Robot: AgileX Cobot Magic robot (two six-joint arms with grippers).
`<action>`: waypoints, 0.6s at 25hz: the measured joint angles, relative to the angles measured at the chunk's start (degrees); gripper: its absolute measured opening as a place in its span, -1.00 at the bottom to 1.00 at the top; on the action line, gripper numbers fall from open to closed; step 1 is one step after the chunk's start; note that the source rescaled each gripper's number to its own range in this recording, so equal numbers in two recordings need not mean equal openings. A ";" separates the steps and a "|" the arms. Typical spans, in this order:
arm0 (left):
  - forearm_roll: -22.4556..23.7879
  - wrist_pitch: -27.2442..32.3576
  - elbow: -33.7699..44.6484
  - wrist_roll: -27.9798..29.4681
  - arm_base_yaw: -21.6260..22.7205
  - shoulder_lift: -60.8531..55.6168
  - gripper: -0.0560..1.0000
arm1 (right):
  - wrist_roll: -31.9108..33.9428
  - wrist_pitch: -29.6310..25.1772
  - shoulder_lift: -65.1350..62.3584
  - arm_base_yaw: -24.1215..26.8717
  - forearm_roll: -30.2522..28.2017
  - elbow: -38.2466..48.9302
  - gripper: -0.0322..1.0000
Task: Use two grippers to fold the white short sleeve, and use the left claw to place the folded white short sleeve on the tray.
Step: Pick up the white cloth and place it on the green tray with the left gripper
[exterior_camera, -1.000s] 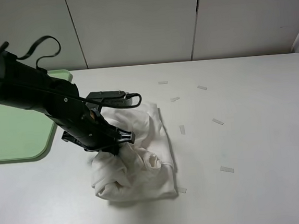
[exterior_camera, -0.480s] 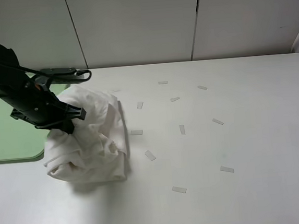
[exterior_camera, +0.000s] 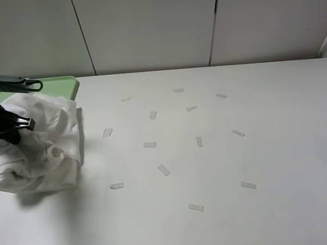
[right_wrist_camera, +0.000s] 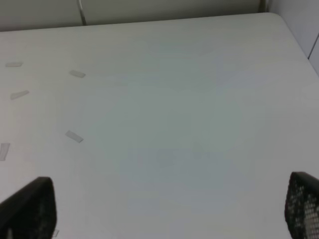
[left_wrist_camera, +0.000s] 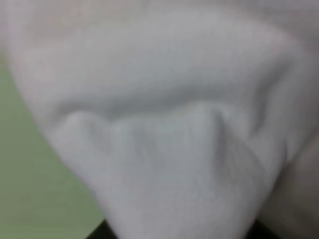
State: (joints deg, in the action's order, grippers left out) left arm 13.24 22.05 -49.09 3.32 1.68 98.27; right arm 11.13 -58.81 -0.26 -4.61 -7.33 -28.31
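Note:
The white short sleeve (exterior_camera: 39, 147) is a bunched, crumpled bundle at the far left of the exterior view. It hangs from my left gripper (exterior_camera: 8, 126), which is shut on its upper folds. The bundle covers most of the light-green tray (exterior_camera: 62, 83); only the tray's far right corner shows. In the left wrist view the white cloth (left_wrist_camera: 169, 114) fills the frame, blurred and close, with green tray (left_wrist_camera: 25, 189) beside it. My right gripper (right_wrist_camera: 167, 211) is open and empty above bare table; its fingertips (right_wrist_camera: 30, 209) stand wide apart. It is out of the exterior view.
Several small pale tape strips (exterior_camera: 164, 169) lie scattered over the white table (exterior_camera: 269, 147), from the middle to the right. A panelled wall (exterior_camera: 143, 27) runs along the table's far edge.
My left gripper has carried the bunched shirt from the table's middle to the far left, over the tray. Tape strips that lay under the shirt are now uncovered.

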 joint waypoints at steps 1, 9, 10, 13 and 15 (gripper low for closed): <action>0.82 -0.06 0.00 -0.02 1.05 0.00 -0.50 | 0.00 0.00 0.00 0.00 0.00 0.00 1.00; 7.30 -1.84 -1.33 -3.93 7.11 0.00 -0.50 | 0.00 0.00 0.00 0.00 0.00 0.00 1.00; 7.70 -3.72 -2.51 -5.59 8.53 0.00 -0.50 | 0.00 0.00 0.00 0.00 0.00 0.00 1.00; 7.90 -6.52 -4.21 -7.92 9.89 0.42 -0.50 | 0.00 0.00 0.00 0.00 0.00 0.00 1.00; 8.15 -9.70 -7.03 -10.96 11.10 2.97 -0.50 | 0.00 0.00 0.00 0.00 0.00 0.00 1.00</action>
State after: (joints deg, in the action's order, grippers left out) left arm 21.39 12.35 -56.12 -7.64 12.78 101.25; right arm 11.13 -58.81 -0.26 -4.61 -7.33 -28.31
